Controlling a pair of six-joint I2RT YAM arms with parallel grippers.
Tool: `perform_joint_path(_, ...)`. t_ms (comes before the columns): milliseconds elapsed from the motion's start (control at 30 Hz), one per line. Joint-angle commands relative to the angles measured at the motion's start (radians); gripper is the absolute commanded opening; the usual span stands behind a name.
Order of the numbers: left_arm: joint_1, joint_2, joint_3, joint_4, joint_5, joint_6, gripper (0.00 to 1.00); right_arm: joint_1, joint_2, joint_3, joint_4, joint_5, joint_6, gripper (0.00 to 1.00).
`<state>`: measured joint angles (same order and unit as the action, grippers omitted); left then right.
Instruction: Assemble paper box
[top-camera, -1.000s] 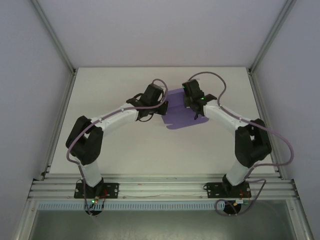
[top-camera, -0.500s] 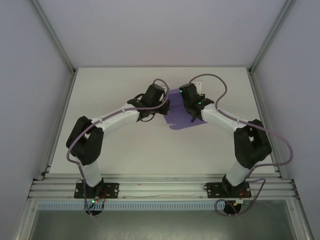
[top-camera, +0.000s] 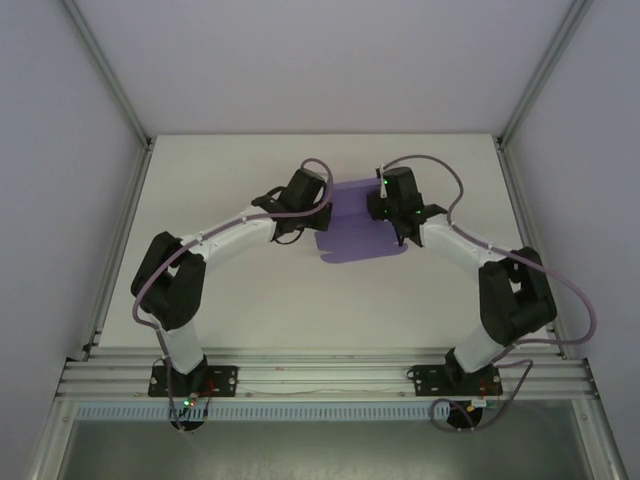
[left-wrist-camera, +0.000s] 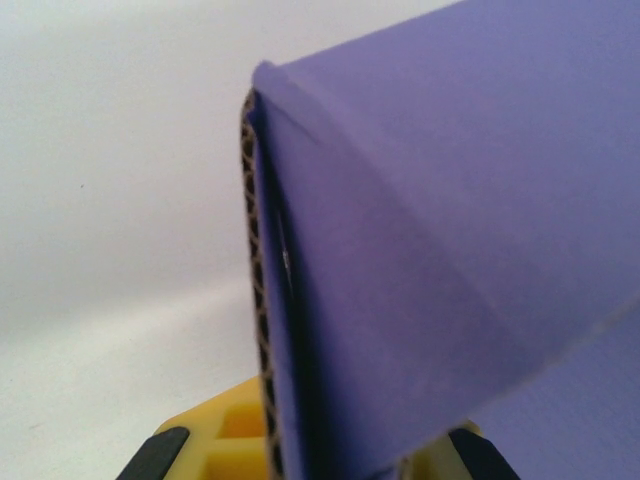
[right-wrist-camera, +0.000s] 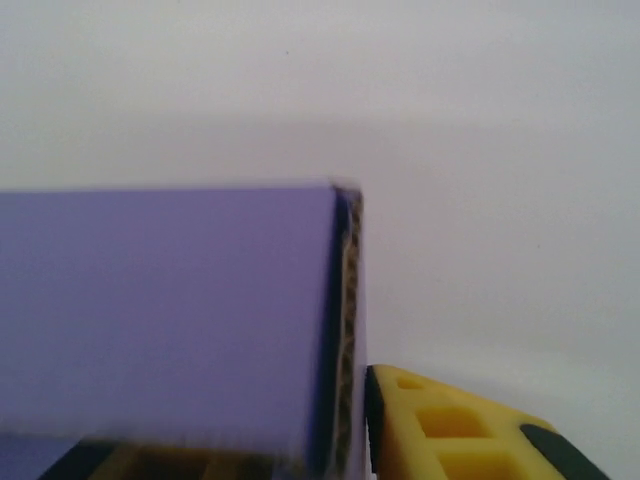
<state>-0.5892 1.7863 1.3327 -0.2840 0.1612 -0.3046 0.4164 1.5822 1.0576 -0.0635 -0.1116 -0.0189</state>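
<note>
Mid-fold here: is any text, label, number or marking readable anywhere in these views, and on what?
None can be read.
The paper box is plain purple card with no print, in the top view and both wrist views.
The white table carries no markings either.

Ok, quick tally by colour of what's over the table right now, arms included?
Purple: 1, the paper box
Black and white: 2, the left arm and the right arm
Total: 3
</note>
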Motion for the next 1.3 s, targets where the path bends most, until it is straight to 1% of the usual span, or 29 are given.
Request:
perform_joint_path(0,-0.024,-0.044,0.014,0.037,0.068,0.022,0.0,0.018,-0.058,-0.004,-0.005,-0.029,-0.023,0.43)
perform_joint_path(133,-0.024,-0.042,0.015,0.033,0.064,0.023,0.0,0.017,-0.111,-0.03,-0.045,-0.031,-0.024,0.58)
perform_joint_path(233,-0.024,-0.037,0.023,0.029,0.06,0.022,0.0,0.016,-0.156,-0.046,-0.079,-0.029,-0.023,0.67)
perform_joint_path(267,-0.024,-0.037,0.024,0.029,0.061,0.023,0.0,0.017,-0.174,-0.053,-0.082,-0.035,-0.024,0.71)
perform_joint_path(333,-0.025,-0.036,0.025,0.028,0.059,0.023,0.0,0.015,-0.212,-0.073,-0.097,-0.046,-0.036,0.84)
perform_joint_path(400,-0.025,-0.041,0.018,0.03,0.051,0.026,0.0,0.01,-0.264,-0.093,-0.125,-0.109,-0.066,0.99)
perform_joint_path(467,-0.024,-0.044,0.011,0.033,0.048,0.031,0.0,-0.003,-0.327,-0.119,-0.138,-0.194,-0.076,1.0)
perform_joint_path(567,-0.02,-0.043,0.009,0.034,0.053,0.03,0.0,-0.042,-0.438,-0.172,-0.125,-0.304,-0.049,1.0)
perform_joint_path(600,-0.018,-0.044,0.009,0.032,0.048,0.024,0.0,-0.06,-0.487,-0.195,-0.109,-0.328,-0.02,1.0)
perform_joint_path(667,-0.017,-0.041,0.013,0.025,0.036,0.017,0.0,-0.065,-0.534,-0.214,-0.105,-0.309,0.01,1.0)
perform_joint_path(700,-0.017,-0.039,0.016,0.02,0.019,0.008,0.0,-0.061,-0.542,-0.209,-0.126,-0.28,0.028,1.0)
perform_joint_path(767,-0.016,-0.035,0.027,0.007,-0.012,-0.003,0.0,-0.035,-0.52,-0.18,-0.17,-0.156,0.063,1.0)
perform_joint_path(833,-0.018,-0.026,0.045,-0.016,-0.061,-0.024,0.0,0.015,-0.469,-0.14,-0.206,0.053,0.099,1.0)
perform_joint_path(933,-0.02,-0.009,0.068,-0.042,-0.106,-0.045,0.0,0.07,-0.367,-0.086,-0.201,0.258,0.152,1.0)
perform_joint_path(1033,-0.02,0.002,0.078,-0.049,-0.117,-0.061,0.0,0.122,-0.235,-0.023,-0.199,0.397,0.153,1.0)
perform_joint_path(1100,-0.02,0.008,0.085,-0.057,-0.119,-0.065,0.0,0.15,-0.155,0.029,-0.203,0.458,0.151,1.0)
perform_joint_path(1167,-0.02,0.007,0.085,-0.063,-0.121,-0.061,0.0,0.16,-0.105,0.066,-0.214,0.528,0.174,1.0)
perform_joint_path(1267,-0.02,-0.002,0.078,-0.067,-0.139,-0.056,0.0,0.161,-0.072,0.098,-0.287,0.657,0.199,1.0)
